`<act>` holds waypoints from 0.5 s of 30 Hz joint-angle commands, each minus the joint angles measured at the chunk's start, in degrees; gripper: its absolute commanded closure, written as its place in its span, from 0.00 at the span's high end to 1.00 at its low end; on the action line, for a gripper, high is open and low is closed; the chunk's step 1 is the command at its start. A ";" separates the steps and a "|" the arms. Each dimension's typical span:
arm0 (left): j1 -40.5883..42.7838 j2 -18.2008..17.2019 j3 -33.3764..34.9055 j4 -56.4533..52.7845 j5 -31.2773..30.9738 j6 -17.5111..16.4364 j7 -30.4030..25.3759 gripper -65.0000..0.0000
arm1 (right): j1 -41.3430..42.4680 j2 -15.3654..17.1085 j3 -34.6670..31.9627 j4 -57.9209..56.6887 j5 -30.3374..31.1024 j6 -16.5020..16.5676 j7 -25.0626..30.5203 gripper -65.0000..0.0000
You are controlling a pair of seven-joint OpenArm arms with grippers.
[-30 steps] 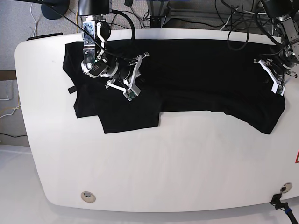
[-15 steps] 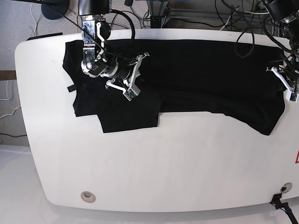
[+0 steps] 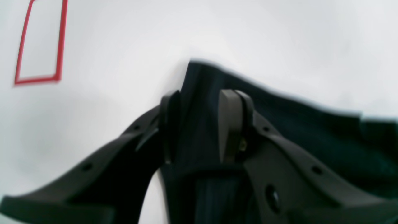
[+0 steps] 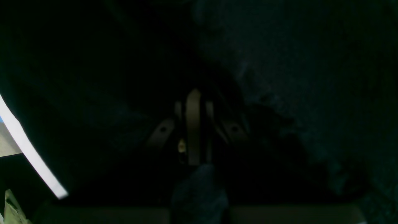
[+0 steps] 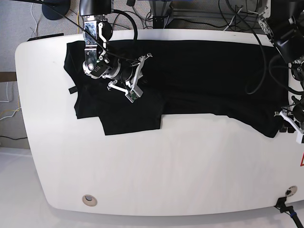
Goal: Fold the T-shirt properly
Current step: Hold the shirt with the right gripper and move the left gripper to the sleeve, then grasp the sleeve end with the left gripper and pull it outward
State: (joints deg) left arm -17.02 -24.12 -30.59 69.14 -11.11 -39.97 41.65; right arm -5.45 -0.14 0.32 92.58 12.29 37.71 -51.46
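Black cloth fills the lower right of the left wrist view: the T-shirt (image 3: 279, 124) lies on the white table (image 3: 124, 46), its edge running from a corner near 12 o'clock down toward 3 o'clock. The left gripper (image 3: 199, 124) reaches up from 6 o'clock with its two dark fingers (image 3: 230, 124) standing apart, and a strip of the shirt lies in the gap between them. The fingers do not press together on the cloth; whether they touch it at all cannot be told. A red outlined rectangle (image 3: 39, 43) is marked on the table at 10 o'clock.

The right wrist view is almost wholly dark. The right gripper (image 4: 194, 127) shows faintly at the centre, its pale fingers drawn together, with black T-shirt cloth (image 4: 295, 77) all around. Whether cloth is pinched between them cannot be seen. A white strip of table edge (image 4: 28, 155) shows at 8 o'clock.

In the base view the T-shirt (image 5: 199, 80) is spread wide across the far half of the table (image 5: 166, 166), from 10 o'clock to 3 o'clock, with a folded flap hanging toward the centre. The right gripper (image 5: 130, 92) rests over the shirt at 10 o'clock. The left gripper (image 5: 292, 121) sits at 3 o'clock, just beside the shirt's right corner.
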 commanded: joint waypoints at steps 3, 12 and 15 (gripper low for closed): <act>-4.57 -1.16 1.53 -8.79 3.42 0.89 -7.14 0.30 | 0.57 0.19 0.08 0.74 -0.56 -0.13 -0.36 0.00; -11.25 -4.50 4.96 -26.90 5.80 5.37 -19.98 0.30 | 0.57 0.19 0.08 0.74 -0.56 -0.13 -0.36 0.00; -13.09 -4.85 5.05 -30.07 5.97 7.75 -22.09 0.30 | 0.57 0.19 0.08 0.74 -0.56 -0.04 -0.36 0.00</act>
State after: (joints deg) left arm -28.25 -27.62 -25.45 39.46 -4.34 -32.73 21.78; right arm -5.45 -0.12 0.32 92.58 12.29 37.71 -51.48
